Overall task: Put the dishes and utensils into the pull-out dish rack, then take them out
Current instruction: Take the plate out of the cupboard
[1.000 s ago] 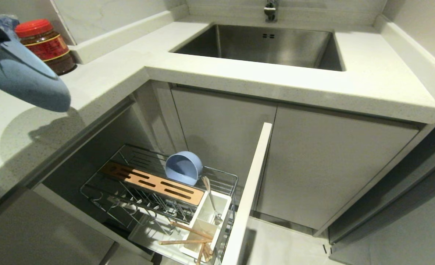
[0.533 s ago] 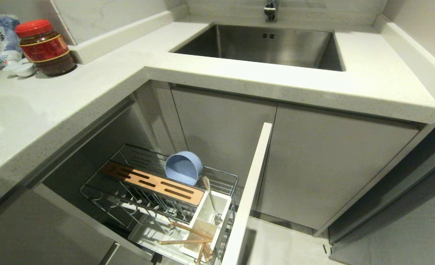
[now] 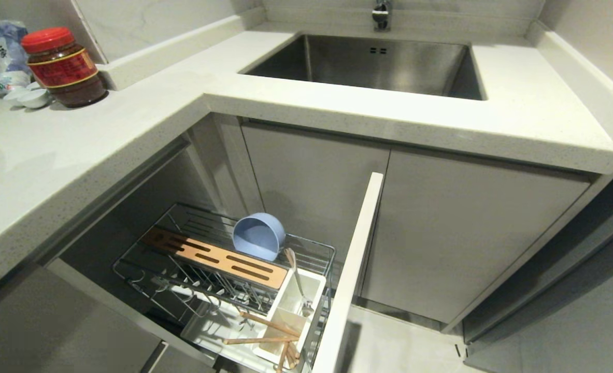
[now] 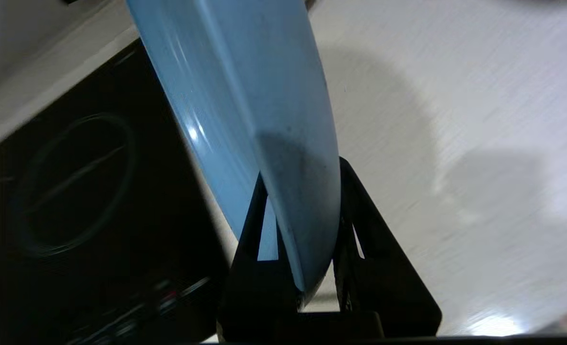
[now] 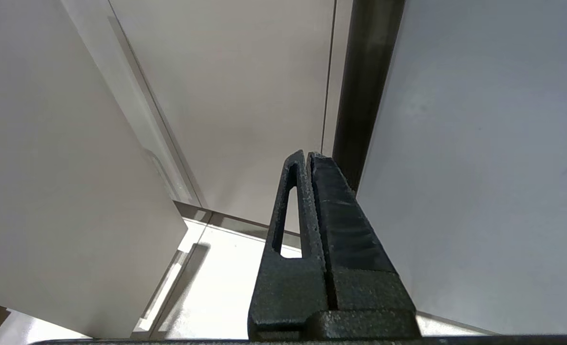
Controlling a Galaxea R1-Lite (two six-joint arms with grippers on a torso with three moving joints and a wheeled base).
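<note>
My left gripper is shut on the rim of the light blue oval plate, held edge-on above the pale counter beside a black cooktop; neither shows in the head view. The pull-out dish rack stands open below the counter. Inside it, the blue bowl lies on its side behind the wooden bar. The spoon and chopsticks rest in the white utensil box. My right gripper hangs shut and empty beside cabinet doors.
The steel sink is set in the counter at the back. A red-lidded jar, small white dishes and a bag stand at the far left. The rack's white front panel juts out. A black cooktop lies by the plate.
The plate, at the head view's upper left a second ago, has gone out of that view to the left, and its shadow has moved left on the counter. The rack's contents are unmoved.
</note>
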